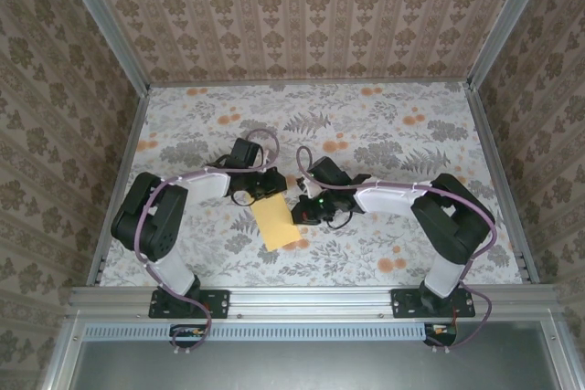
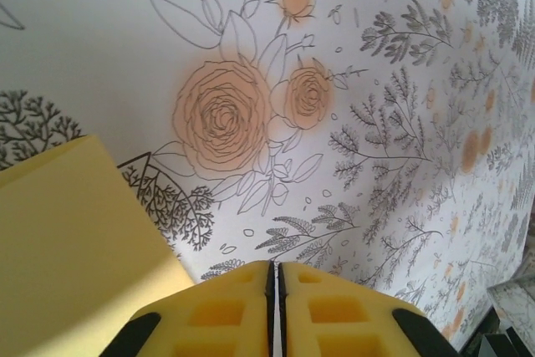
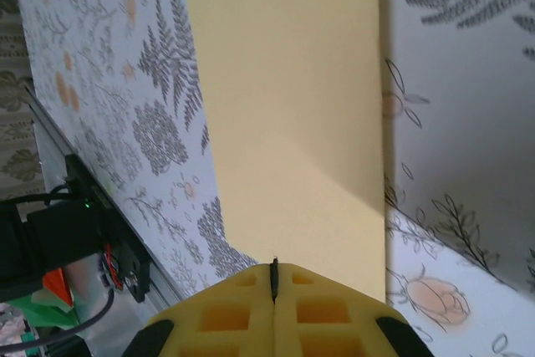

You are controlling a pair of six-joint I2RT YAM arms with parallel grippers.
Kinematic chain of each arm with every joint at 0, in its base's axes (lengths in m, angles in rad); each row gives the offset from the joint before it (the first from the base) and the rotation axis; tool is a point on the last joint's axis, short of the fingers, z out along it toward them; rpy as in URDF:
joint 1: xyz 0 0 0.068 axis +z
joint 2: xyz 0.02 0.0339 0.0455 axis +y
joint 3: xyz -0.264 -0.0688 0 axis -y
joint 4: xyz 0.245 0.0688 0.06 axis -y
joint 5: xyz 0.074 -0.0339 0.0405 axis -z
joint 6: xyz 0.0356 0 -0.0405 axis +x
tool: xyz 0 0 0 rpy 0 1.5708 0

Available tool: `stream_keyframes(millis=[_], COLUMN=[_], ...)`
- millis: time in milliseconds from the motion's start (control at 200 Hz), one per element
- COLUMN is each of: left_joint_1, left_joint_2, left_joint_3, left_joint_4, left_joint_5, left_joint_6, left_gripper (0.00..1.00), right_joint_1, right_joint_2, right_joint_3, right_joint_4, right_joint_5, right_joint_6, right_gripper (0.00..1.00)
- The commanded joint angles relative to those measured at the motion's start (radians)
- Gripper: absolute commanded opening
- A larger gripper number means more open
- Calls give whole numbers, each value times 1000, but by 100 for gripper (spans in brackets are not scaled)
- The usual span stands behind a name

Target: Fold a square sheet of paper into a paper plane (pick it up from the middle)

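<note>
From my seat this looks like an early stage. The pale-yellow sheet of thin paper [image 1: 277, 222] reads as an oblong rather than a square, so I judge that one fold in half is made. The nose folds, the wings and the dart shape are all left to do. The sheet lies near the middle of the floral-printed desk [image 1: 384, 134], between the two arms. It is plain and unmarked, with straight edges (one long edge throws a shadow in the right wrist view, so it may sit slightly raised). The left tool [image 2: 274, 270] has its yellow pads almost closed, with nothing between them, just beside the sheet's corner. The right tool [image 3: 274, 267] is closed at the sheet's edge; whether it pinches paper I cannot tell.
</note>
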Motion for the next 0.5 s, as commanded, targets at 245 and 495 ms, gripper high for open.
stream_keyframes(millis=[245, 495], left_joint_1=[-34, -34], left_joint_2=[47, 84], left_joint_3=[14, -4], left_joint_4=[-24, -32], left_joint_5=[24, -1], left_joint_6=[29, 21], left_gripper=[0, 0], right_joint_1=[-6, -6], right_joint_2=[120, 161], right_joint_3=[45, 65], right_joint_4=[80, 52], right_joint_5=[28, 39], right_joint_6=[67, 60], right_gripper=[0, 0])
